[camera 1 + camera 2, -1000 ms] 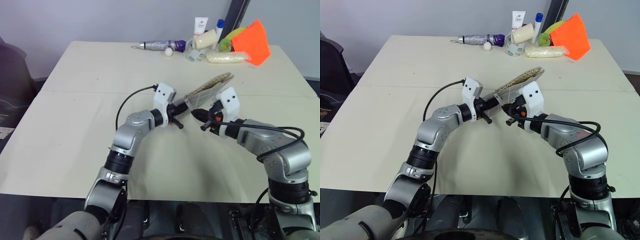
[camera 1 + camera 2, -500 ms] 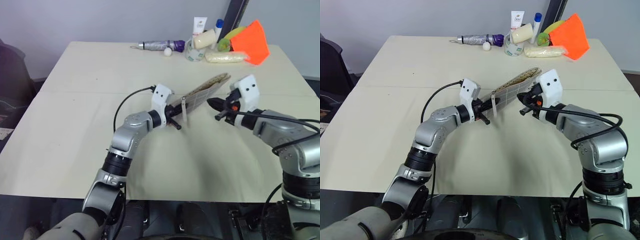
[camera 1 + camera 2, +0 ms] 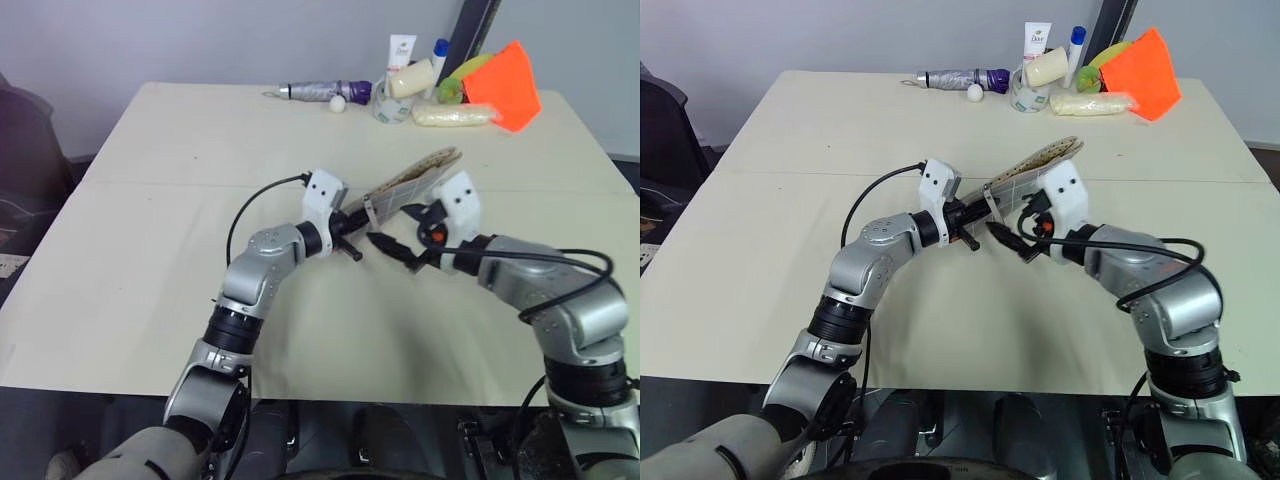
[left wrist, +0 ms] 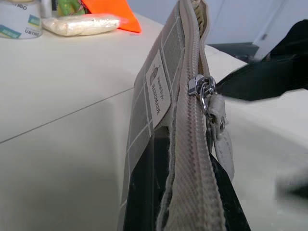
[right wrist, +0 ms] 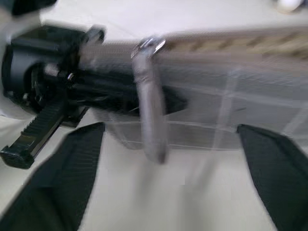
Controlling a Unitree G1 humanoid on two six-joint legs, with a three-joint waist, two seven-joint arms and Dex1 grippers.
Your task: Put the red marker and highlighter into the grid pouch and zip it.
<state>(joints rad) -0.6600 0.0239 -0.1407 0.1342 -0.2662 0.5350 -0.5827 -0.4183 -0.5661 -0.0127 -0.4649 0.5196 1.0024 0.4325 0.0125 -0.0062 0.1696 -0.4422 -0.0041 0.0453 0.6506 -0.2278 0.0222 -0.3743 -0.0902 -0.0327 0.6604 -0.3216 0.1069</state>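
Cream worktop fills mid-frame; plain grey wall along top; dark chair at left edge.

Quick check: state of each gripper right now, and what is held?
Left gripper: closed on one end of the flat grey fabric pouch with white grid lines, held above the table.
Right gripper: open, holding nothing, fingers either side of the pouch's hanging zipper pull.

- Soft, even light falls on the pale worktop, with no glare
- Faint soft shadows lie under the arms
- The right wrist view is smeared with blur
- The left wrist view is sharp up close, fuzzy far off
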